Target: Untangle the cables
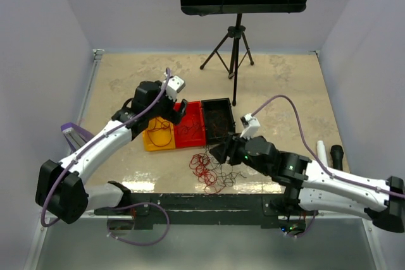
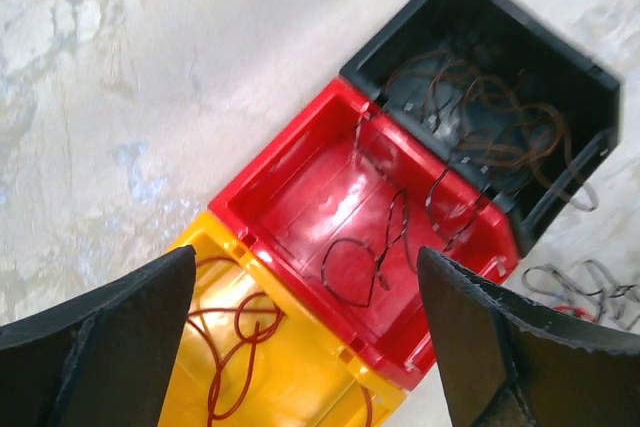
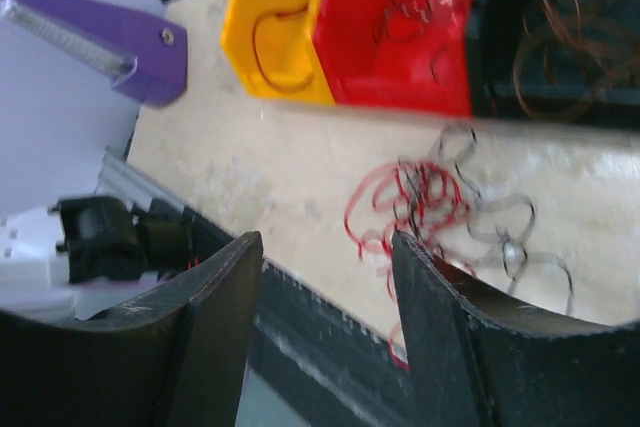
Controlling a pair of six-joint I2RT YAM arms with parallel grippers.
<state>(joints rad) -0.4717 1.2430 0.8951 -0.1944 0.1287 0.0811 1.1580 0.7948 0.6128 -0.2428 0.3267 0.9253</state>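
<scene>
the cables [image 1: 209, 172] form a loose tangle of thin, curly red and dark wires on the desk [image 1: 126, 80], near its front edge, just in front of the red bin [image 1: 196, 141]. other strands lie apart: red loops in the yellow bin [image 1: 152, 147], dark ones in the red bin, brown ones in the black bin [image 1: 218, 100].

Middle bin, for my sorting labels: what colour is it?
The middle bin is red, clearest from the left wrist.
</scene>
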